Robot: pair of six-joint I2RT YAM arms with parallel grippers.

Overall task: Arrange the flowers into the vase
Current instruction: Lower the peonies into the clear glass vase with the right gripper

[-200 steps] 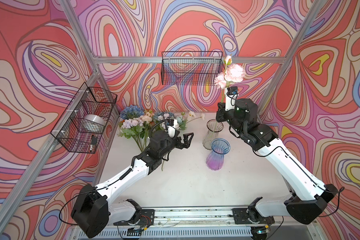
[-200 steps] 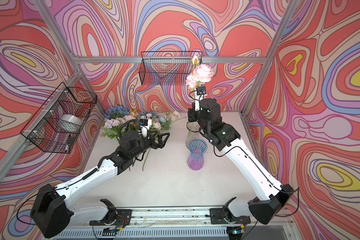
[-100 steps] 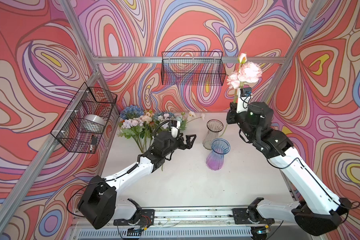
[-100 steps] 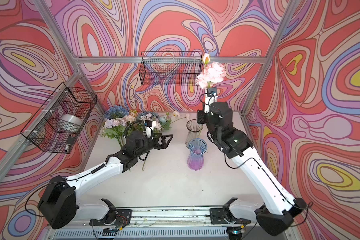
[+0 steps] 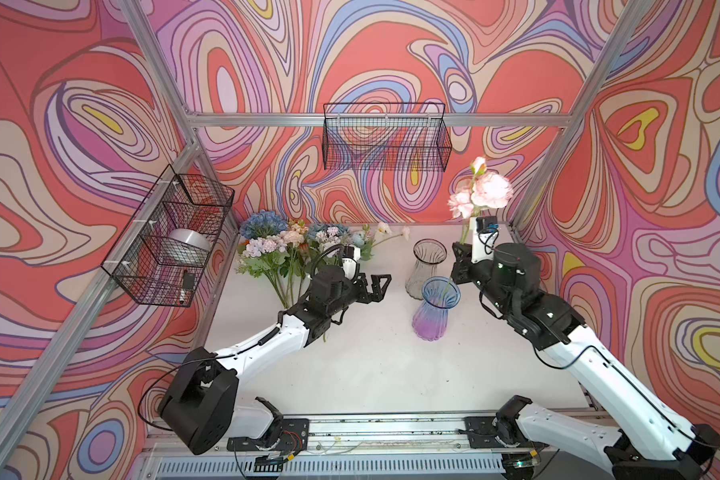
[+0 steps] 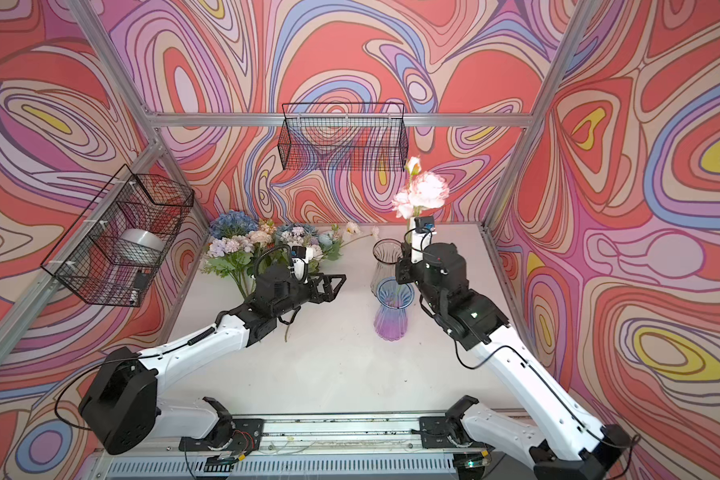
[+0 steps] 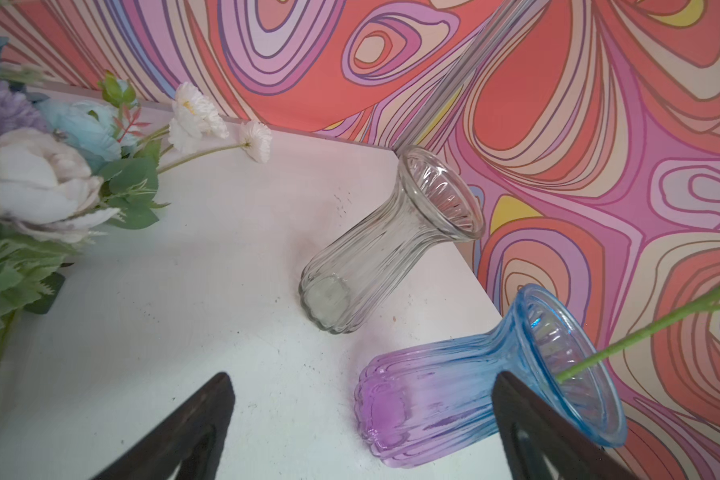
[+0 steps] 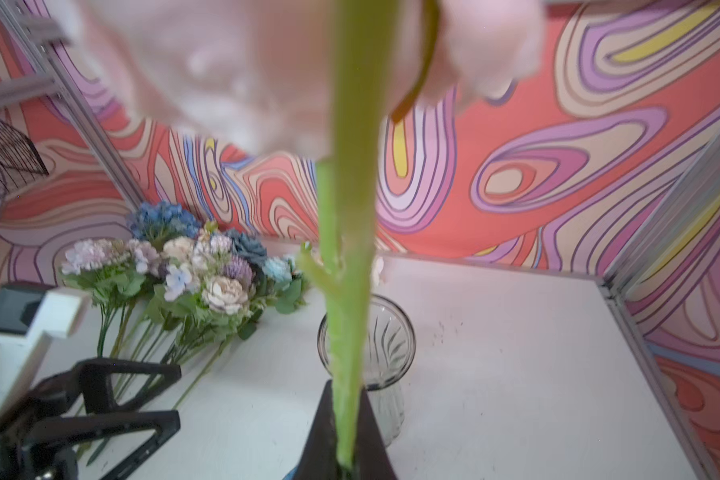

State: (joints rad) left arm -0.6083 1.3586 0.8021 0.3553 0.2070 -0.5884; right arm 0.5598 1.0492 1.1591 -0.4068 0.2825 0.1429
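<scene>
Flowers (image 5: pixel 292 249) lie heaped on the white worktop (image 5: pixel 371 374), well to the left of the blue-and-purple vase (image 5: pixel 435 309) and nearer the back wall. They are blue, lilac, cream and white blooms, with their green stalks fanned towards the front.

Two black wire baskets hang on the walls. One (image 5: pixel 385 141) is high behind the vase. The other (image 5: pixel 171 237) is far to its left, with a silver round thing inside.

The left fingers (image 5: pixel 382 287) hover between the heap and the vase, spread wide and holding nothing. They point at the vase but are apart from it.

The right fingers (image 8: pixel 360 444) sit just right of the vase's mouth and above it. They are closed tight on the stem (image 7: pixel 641 332) of a pink flower (image 5: pixel 489 193). That flower stands nearly upright, with its blooms high above and behind the vase. The left wrist view shows the lower end of the stem dipping inside the vase's rim.

A clear glass vase (image 5: pixel 427 266) stands upright just behind the blue-and-purple vase, not touching it.
</scene>
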